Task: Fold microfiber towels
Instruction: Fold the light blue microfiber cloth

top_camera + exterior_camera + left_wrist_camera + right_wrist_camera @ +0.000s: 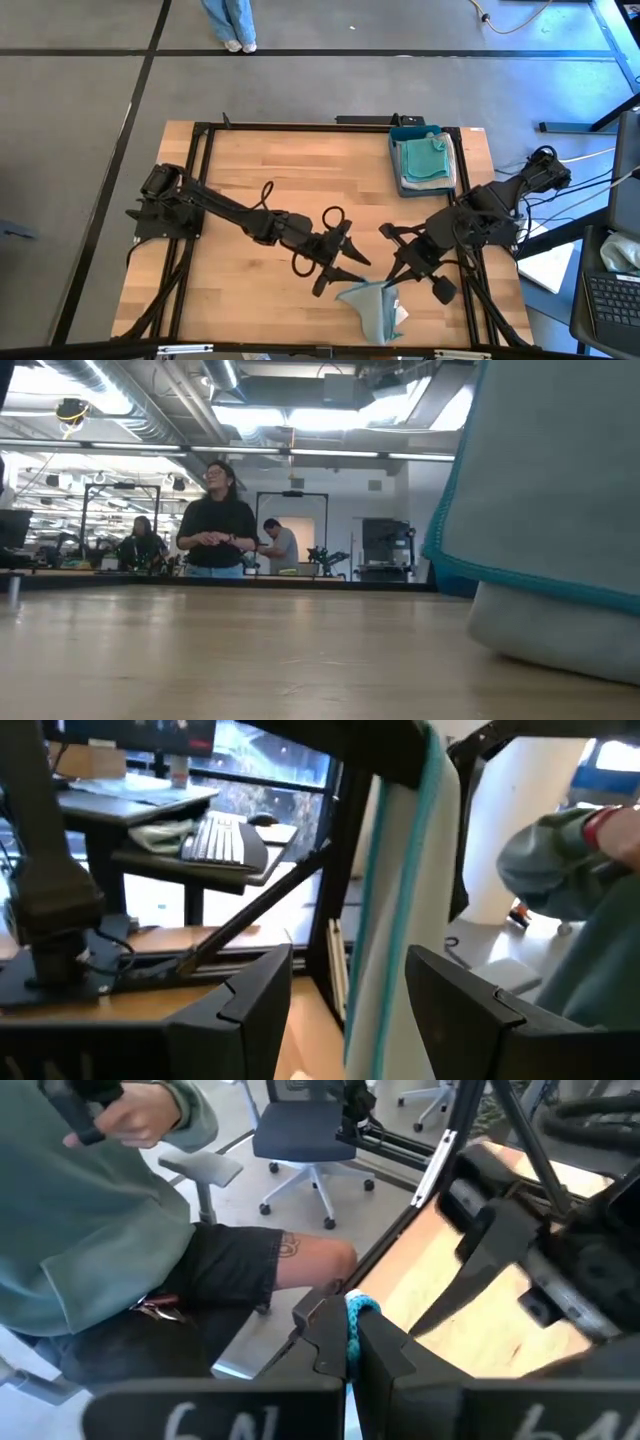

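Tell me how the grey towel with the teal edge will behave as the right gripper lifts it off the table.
Probably floppy: the towel already hangs in drooping folds from the shut right gripper, one end resting on the table. Likely light, since a pinch on the teal hem carries it. It may swing or twist, as the left gripper stands open around the hanging edge without holding it.

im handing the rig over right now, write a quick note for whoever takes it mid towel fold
Left gripper: open, beside the towel's lifted edge; the teal-edged cloth hangs between its fingers in the left wrist view, not pinched.
Right gripper: shut on the grey towel, pinching its teal hem.
Towel sits at the table's near edge, partly raised, bunched, not folded yet.
Done: a stack of folded towels in the blue tray at the far right.
Left: finish folding this towel, then move it to the stack.
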Robot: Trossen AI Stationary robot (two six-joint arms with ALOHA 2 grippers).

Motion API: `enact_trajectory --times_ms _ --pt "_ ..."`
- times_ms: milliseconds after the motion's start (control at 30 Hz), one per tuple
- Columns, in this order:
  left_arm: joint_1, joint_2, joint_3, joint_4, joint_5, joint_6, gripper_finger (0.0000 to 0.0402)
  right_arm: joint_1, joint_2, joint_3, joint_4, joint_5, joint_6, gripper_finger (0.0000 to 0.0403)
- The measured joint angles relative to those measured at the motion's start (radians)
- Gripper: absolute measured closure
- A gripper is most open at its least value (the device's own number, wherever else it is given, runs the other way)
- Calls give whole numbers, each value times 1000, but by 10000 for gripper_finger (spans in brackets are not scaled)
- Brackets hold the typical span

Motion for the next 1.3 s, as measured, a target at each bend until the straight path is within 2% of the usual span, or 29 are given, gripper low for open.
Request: enact_trajectory --times_ms 233,433,700,967,1300 --pt "10 14 3 72 41 -8 213 -11 9 -1 1 0 -20 398" --pt "0 64 30 68 82 -30 213 -18 14 -1 0 0 -24 398" --pt "-26 95 57 59 82 -29 213 -18 14 -1 -4 0 -24 398" --pt "-69 96 58 -106 57 -7 215 -18 14 -1 -16 0 -24 398" --pt "-113 166 56 -177 55 -37 216 -18 14 -1 -22 2 -45 398"
